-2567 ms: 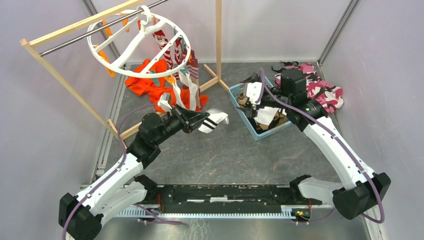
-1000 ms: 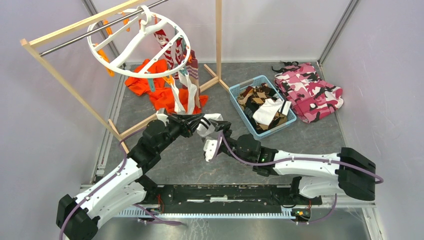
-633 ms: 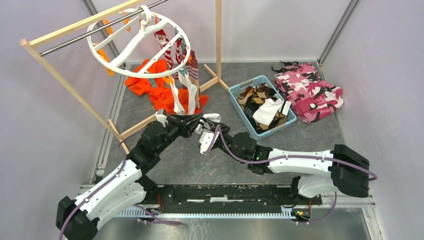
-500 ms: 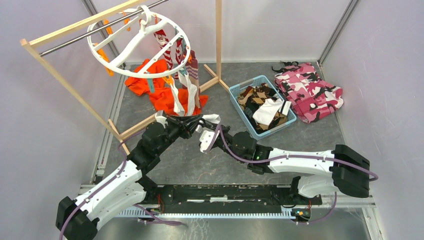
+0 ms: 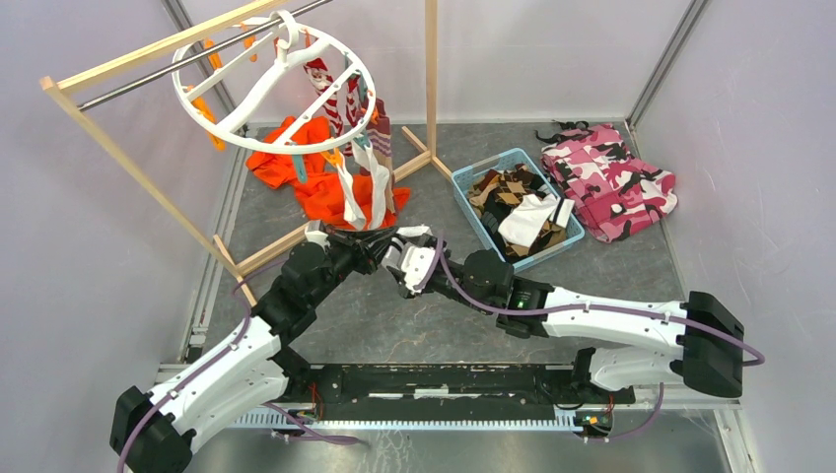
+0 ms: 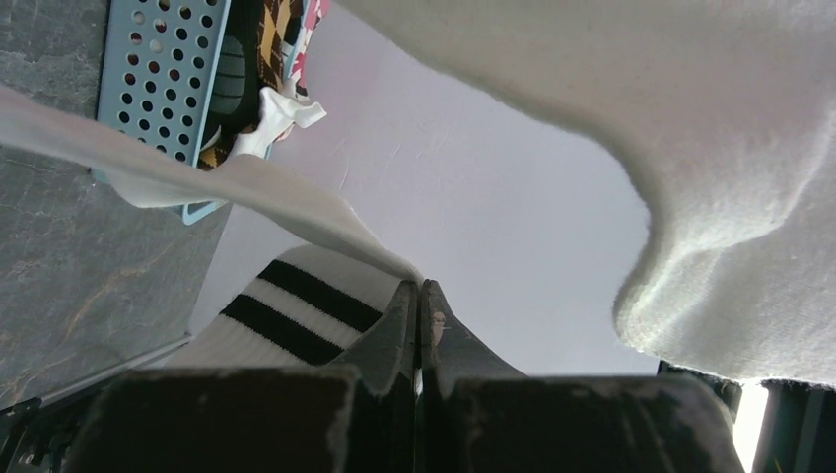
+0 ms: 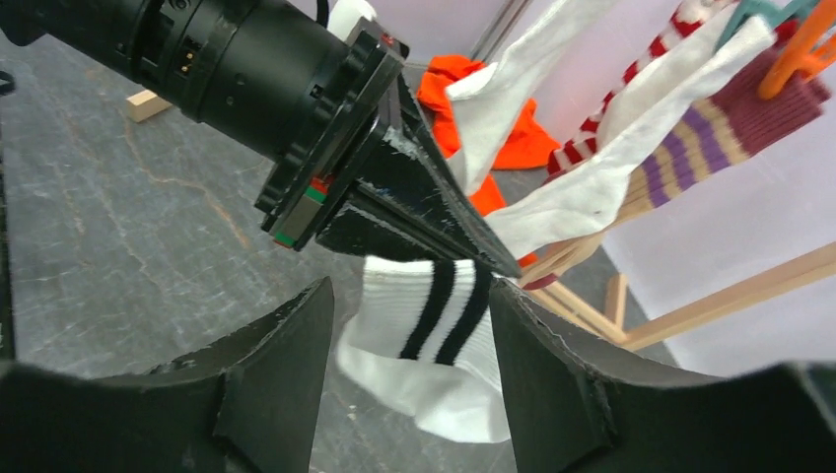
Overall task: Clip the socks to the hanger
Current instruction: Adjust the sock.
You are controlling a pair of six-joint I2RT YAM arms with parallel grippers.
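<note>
Left gripper [image 6: 421, 296] has its fingers pressed together, clamped on the white black-striped sock [image 7: 434, 330], held up off the bench [image 5: 414, 315] just in front of the wooden rack [image 5: 128, 168]. The sock's striped cuff hangs below the left fingertips. Right gripper [image 7: 409, 291] has its fingers apart, one on each side of the dangling cuff in the wrist view (can't tell if either pad touches it). The two grippers meet tip to tip mid-bench.

The hanger [image 5: 279, 54] hangs from the rack's bar at far left, tilted. Several socks are already clipped on it: a red-and-white striped one [image 5: 335, 99], white ones [image 5: 355, 187] and a maroon one with purple stripes [image 7: 730, 128]. The white ones hang down close to the left gripper.

Blue basket [image 6: 148, 89] right of the grippers holds more socks. Orange garment [image 5: 315, 187] lies under the hanger, pink camo cloth [image 5: 611, 182] far right.
</note>
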